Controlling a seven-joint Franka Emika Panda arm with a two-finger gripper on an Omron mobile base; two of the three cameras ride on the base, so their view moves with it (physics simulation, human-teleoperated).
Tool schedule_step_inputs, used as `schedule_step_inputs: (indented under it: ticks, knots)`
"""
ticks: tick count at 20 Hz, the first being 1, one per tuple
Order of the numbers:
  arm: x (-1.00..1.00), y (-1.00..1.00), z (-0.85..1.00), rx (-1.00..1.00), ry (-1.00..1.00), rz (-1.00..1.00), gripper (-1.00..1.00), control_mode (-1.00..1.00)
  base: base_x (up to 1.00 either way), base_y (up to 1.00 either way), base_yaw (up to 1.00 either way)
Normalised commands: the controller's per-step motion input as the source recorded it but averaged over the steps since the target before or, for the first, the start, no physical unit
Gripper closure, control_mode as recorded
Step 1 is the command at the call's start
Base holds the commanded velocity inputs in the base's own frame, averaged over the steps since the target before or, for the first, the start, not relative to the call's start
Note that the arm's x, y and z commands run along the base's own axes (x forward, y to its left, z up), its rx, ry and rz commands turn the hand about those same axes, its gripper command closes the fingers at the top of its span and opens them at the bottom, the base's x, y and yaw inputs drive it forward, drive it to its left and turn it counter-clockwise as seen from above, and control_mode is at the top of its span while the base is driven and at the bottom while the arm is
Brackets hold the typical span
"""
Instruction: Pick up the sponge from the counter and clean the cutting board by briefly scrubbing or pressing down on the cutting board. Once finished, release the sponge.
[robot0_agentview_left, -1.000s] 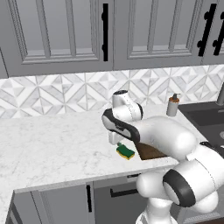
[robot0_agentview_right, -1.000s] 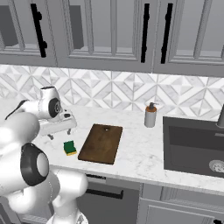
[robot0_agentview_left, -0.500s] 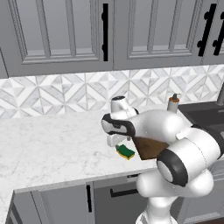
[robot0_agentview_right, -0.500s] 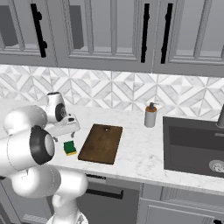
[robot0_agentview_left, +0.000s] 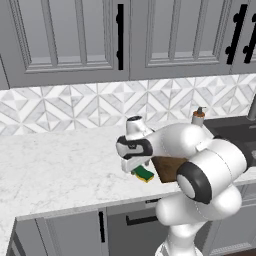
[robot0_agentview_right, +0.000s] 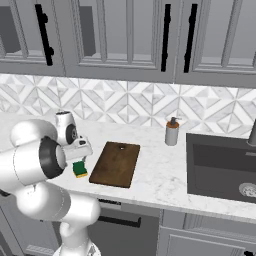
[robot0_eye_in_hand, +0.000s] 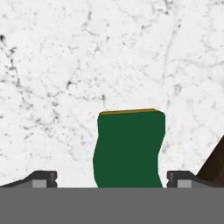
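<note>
A: How is the sponge (robot0_eye_in_hand: 129, 148) being seen?

B: A small block is being shown from above in the hand view, its dark green scrub layer turned up, with a thin yellow edge being glimpsed along its far side. Its long sides are being rendered slightly wavy. In the left base view the sponge (robot0_agentview_left: 144, 174) is being shown as yellow below and green on top; the same block (robot0_agentview_right: 79, 169) is being seen in the right base view.

A: Where is it being kept?

B: It is being left flat on the counter (robot0_agentview_left: 55, 165), just beside the long edge of the cutting board (robot0_agentview_right: 116, 163), not on it. A dark brown corner of the board (robot0_eye_in_hand: 214, 167) is being caught at the lower right of the hand view.

A: And the gripper (robot0_eye_in_hand: 112, 178)?

B: It is being held directly over the sponge, jaws spread wide. One dark fingertip (robot0_eye_in_hand: 41, 178) is being seen on each side of the block, with bare marble showing between each tip and the green surface, so nothing is being gripped.

A: What materials are being shown around it?

B: The counter is being rendered as white marble with faint grey veining. The board is being shown as a flat wooden rectangle with grain and a small hole near its far short edge. Behind, a grey-and-white diamond tile wall (robot0_agentview_right: 130, 102) is being displayed, with grey panelled cabinets (robot0_agentview_right: 125, 35) above carrying black bar handles. A soap dispenser (robot0_agentview_right: 172, 132) is being stood beside a dark sink (robot0_agentview_right: 220, 165).
</note>
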Motion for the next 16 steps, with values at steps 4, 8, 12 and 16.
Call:
schedule_step_inputs:
  ticks: [4,8,12,16]
  knots:
    - [0.00,0.00,-0.20,0.00,0.00,-0.03,-1.00,-1.00,0.00,0.00,0.00]
    - [0.00,-0.12,-0.18,0.00,0.00,-0.02,-1.00,-1.00,0.00,0.00,0.00]
    - [0.00,-0.17,-0.05,0.00,0.00,0.00,-1.00,-1.00,0.00,0.00,0.00]
    - [0.00,-0.01,-0.09,0.00,0.00,0.00,-1.00,-1.00,0.00,0.00,0.00]
